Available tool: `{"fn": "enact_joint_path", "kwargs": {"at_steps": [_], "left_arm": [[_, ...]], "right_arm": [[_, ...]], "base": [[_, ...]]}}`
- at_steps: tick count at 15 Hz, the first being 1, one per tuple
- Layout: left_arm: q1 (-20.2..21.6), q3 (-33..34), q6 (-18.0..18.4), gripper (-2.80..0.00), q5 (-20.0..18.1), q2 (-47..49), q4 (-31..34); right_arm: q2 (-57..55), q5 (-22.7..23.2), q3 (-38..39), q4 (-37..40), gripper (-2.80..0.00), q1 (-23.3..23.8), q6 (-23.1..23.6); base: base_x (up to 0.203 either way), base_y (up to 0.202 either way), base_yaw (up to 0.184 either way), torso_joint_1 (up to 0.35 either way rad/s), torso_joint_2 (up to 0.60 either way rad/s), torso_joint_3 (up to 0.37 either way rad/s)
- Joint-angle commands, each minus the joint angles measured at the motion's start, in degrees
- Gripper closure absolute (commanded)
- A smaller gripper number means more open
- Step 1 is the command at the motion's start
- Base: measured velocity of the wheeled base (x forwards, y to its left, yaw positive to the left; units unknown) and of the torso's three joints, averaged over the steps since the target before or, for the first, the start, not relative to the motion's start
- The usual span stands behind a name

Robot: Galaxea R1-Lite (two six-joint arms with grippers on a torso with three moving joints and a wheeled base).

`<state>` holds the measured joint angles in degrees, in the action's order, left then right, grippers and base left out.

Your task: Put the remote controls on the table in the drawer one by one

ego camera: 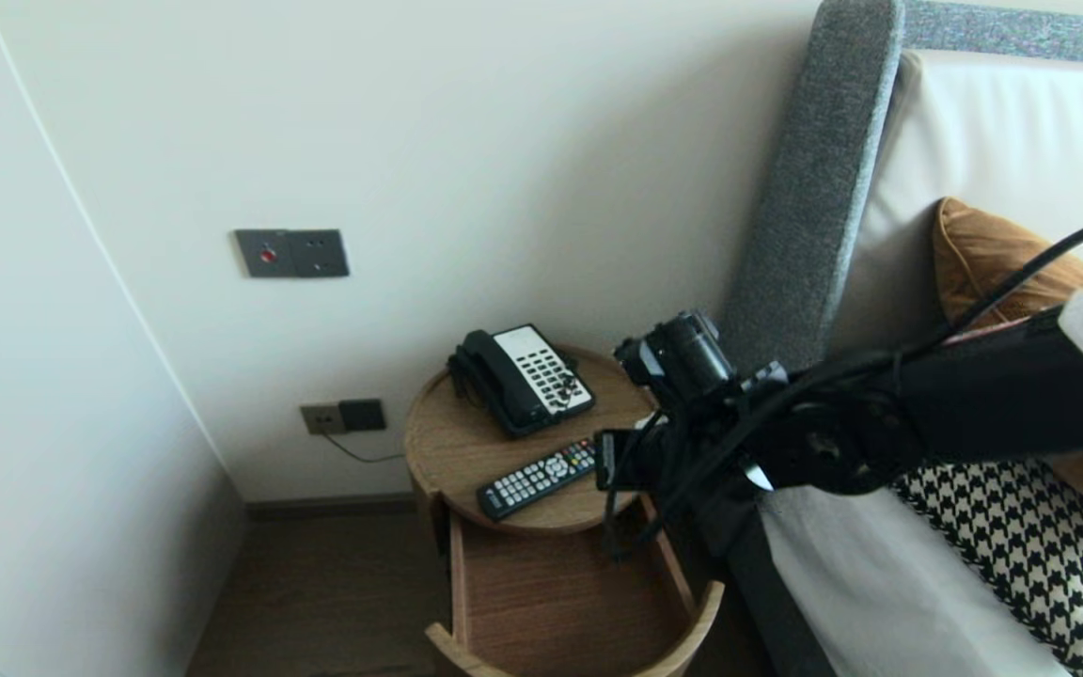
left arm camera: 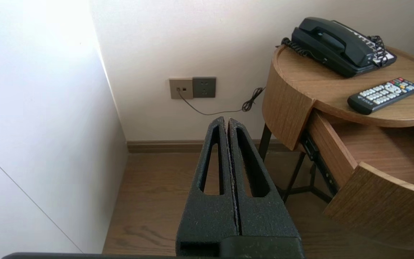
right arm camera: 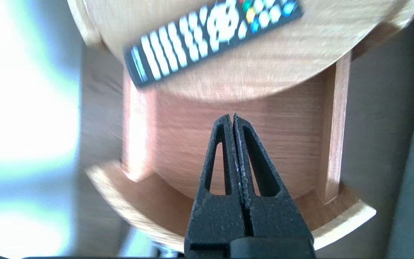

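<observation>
Right gripper: fingers pressed together, nothing between them. It hangs over the open wooden drawer, tips near the table's front edge.

The drawer is pulled out from under the round wooden bedside table; what shows of its floor is bare.

Black remote control with white and coloured buttons: flat on the table top, aslant along the front edge, just beyond the fingertips, untouched.

Black desk telephone with white keypad: behind the remote, toward the wall.

Beside the table stands the grey fabric headboard, with a houndstooth cushion on the bed.

Left gripper: fingers closed and empty, parked low, off the table's side, facing the wall sockets.
</observation>
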<state>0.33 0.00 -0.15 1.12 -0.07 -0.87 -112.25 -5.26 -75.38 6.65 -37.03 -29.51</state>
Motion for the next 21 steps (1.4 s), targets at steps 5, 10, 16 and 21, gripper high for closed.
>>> {"fn": "enact_joint_path", "kwargs": {"at_steps": [5,10,16,21], "left_arm": [[0.0,0.0,0.0,0.00,0.0,0.0,0.0],[0.0,0.0,0.0,0.00,0.0,0.0,0.0],[0.0,0.0,0.0,0.00,0.0,0.0,0.0],[0.0,0.0,0.0,0.00,0.0,0.0,0.0]], "right_arm": [[-9.6,4.5,-19.9,16.4,-2.80,7.6,-9.5],[-12.1,14.4,-25.2,18.7,-2.80,8.6,-16.5],[-18.2,12.8,-28.4,18.0,-2.80,7.2,-18.8],[-22.2,-2.5,-30.5,15.1,-2.80,6.5,-14.2]], "base": [[0.000,0.000,0.000,0.000,0.00,0.000],[0.000,0.000,0.000,0.000,0.00,0.000],[0.000,0.000,0.000,0.000,0.00,0.000],[0.000,0.000,0.000,0.000,0.00,0.000]]}}
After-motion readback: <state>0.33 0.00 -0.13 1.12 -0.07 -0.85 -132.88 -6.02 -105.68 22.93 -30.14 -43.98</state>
